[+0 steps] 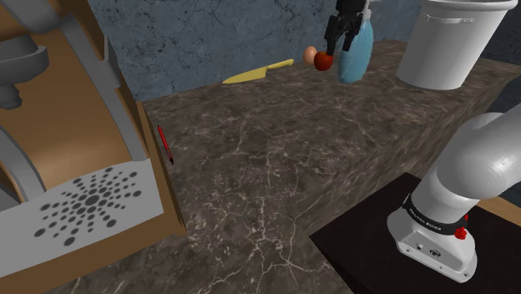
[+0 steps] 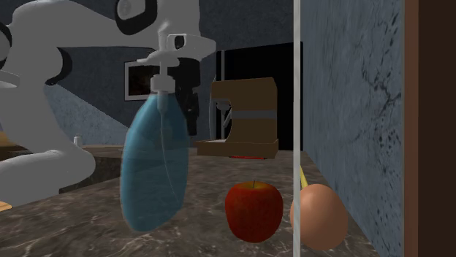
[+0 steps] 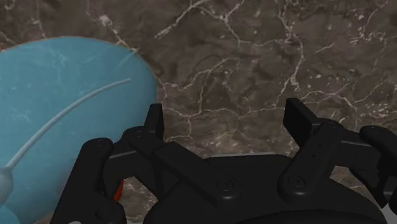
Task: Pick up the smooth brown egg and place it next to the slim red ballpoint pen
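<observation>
White arm (image 1: 472, 179) rises from the shoulder view's lower right, elbow bent, reaching up and to the left. Black gripper (image 1: 338, 40) hangs at full stretch, pointing down. Wrist view: both fingers (image 3: 298, 121) stand well apart, untouched.

Home kitchen. Dark marble countertop (image 1: 275, 184) runs against a blue-grey wall (image 1: 209, 33), with a brown coffee machine (image 1: 75, 108) on it. Yellow knife (image 1: 257, 73), red apple (image 2: 253, 210), brown egg (image 2: 319, 216) and blue spray bottle (image 2: 155, 168) sit near the wall.
</observation>
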Controlling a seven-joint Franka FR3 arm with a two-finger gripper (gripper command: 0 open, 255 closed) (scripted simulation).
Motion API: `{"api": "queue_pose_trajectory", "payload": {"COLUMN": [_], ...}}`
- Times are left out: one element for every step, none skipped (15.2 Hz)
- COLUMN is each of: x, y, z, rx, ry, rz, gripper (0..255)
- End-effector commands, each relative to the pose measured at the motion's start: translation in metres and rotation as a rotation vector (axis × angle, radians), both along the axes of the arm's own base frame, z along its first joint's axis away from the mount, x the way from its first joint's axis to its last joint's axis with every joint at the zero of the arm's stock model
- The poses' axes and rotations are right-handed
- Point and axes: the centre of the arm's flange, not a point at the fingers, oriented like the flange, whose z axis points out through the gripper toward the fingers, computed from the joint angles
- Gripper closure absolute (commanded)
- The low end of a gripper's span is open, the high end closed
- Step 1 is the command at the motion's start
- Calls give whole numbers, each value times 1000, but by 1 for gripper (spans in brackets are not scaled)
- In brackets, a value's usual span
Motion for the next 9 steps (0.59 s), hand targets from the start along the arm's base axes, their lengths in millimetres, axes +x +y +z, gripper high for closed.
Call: {"api": "queue_pose_trajectory", "payload": {"x": [19, 29, 38, 47, 56, 65, 74, 83, 92], "y": [-22, -32, -42, -53, -63, -73, -84, -94, -105], "z": [-9, -10, -12, -15, -17, -19, -21, -24, -26], "rx": [24, 35, 46, 57, 68, 79, 90, 101, 112], "ry": [4, 0, -3, -7, -10, -14, -18, -21, -25], "rz": [-10, -13, -16, -19, -22, -25, -29, -32, -35], "gripper": [0, 0, 0, 0, 0, 0, 0, 0, 0]}}
